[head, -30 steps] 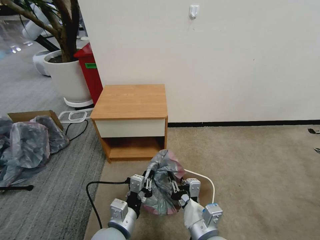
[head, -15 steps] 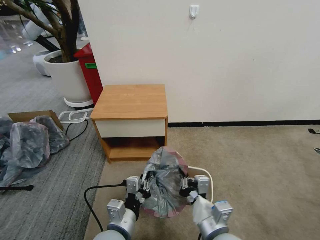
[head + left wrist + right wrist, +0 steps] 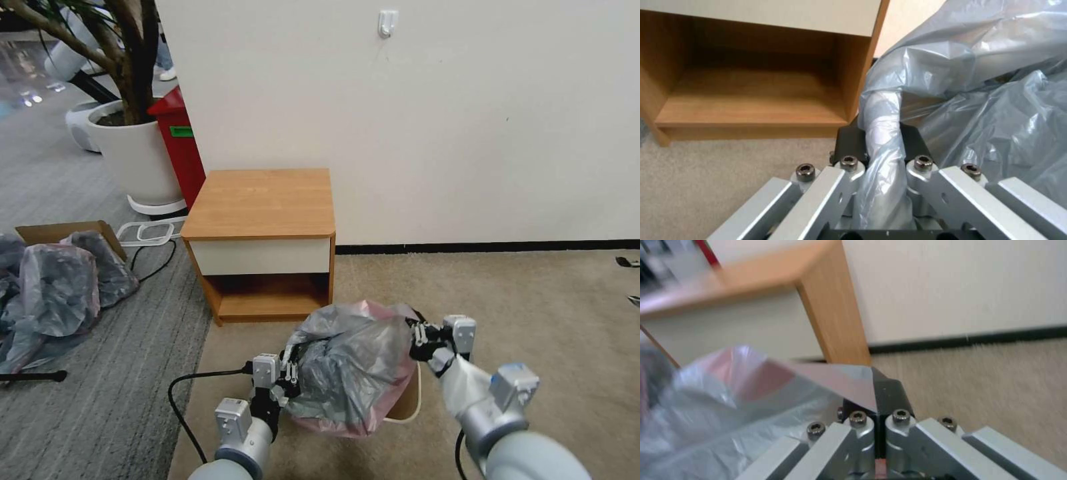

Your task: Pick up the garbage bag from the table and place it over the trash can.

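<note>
Stretching garbage bag [image 3: 353, 370] between both claws

In the lower middle of the frame, the thin translucent grey plastic garbage bag with a pink rim [image 3: 350, 373] is stretched between my two claws. My left gripper [image 3: 288, 373] pinches its left edge and my right gripper [image 3: 419, 333] pinches its upper right edge. The small cream-white plastic trash can [image 3: 408, 408] sits on the carpet under the bag's right side, touching it. Behind them, at frame centre, the small wooden table [image 3: 263, 200] stands against the wall. The tall red bin [image 3: 179, 143] is beside it toward the upper left, with the large white plant pot [image 3: 133, 157] further left. At the left edge, a heap of grey bags [image 3: 57, 293] lies in front of a brown cardboard box [image 3: 50, 231].
</note>
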Robot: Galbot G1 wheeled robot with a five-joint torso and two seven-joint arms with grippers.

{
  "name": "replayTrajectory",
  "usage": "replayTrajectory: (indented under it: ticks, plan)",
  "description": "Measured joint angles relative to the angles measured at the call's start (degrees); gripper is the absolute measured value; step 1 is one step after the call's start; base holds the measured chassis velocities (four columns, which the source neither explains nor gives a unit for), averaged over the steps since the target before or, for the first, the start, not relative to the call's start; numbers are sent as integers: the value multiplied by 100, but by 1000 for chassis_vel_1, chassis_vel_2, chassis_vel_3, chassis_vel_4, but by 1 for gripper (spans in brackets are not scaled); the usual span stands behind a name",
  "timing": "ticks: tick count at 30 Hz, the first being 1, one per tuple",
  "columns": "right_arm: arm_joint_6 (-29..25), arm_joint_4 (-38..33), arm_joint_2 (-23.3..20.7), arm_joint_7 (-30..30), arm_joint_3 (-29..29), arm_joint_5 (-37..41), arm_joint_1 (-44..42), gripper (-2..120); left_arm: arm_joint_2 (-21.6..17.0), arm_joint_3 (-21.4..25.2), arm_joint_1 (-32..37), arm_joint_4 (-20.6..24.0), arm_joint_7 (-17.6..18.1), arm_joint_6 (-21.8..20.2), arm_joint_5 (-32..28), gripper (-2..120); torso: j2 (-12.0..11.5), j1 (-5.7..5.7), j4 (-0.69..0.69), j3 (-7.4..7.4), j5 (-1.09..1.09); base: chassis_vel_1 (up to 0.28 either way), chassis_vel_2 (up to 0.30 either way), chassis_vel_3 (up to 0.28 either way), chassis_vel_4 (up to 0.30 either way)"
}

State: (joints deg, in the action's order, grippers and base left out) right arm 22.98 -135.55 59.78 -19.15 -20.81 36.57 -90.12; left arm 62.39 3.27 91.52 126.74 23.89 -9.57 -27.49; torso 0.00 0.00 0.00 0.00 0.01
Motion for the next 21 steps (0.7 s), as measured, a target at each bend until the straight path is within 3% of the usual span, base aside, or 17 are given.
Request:
replayTrajectory:
  ticks: [4,6,10,12,17,21]
  plan:
    - [481,123,-233,-123,-49,399,203,0,21,0,30,15,-59,14,19,7,0,0,1,0,-1,0,0,0,0]
    - [1082,166,-359,-220,-120,740,259,0,66,11,68,33,-112,42,29,7,0,0,0,0,0,0,0,0,0]
    - [1405,131,-371,-250,-203,917,241,0,103,14,99,55,-135,59,30,7,0,0,0,0,0,0,0,0,0]
    - [1633,-66,-328,-367,-331,1142,145,14,160,32,135,62,-134,65,14,7,0,0,0,0,-1,0,0,0,0]
    - [1641,-416,-275,-655,-419,1339,-66,30,226,111,127,15,-65,53,-113,7,0,0,0,0,-1,0,0,0,0]
    - [1627,-588,-251,-806,-448,1431,-153,37,253,148,105,-25,-12,39,-206,7,0,0,0,0,-2,0,0,0,0]
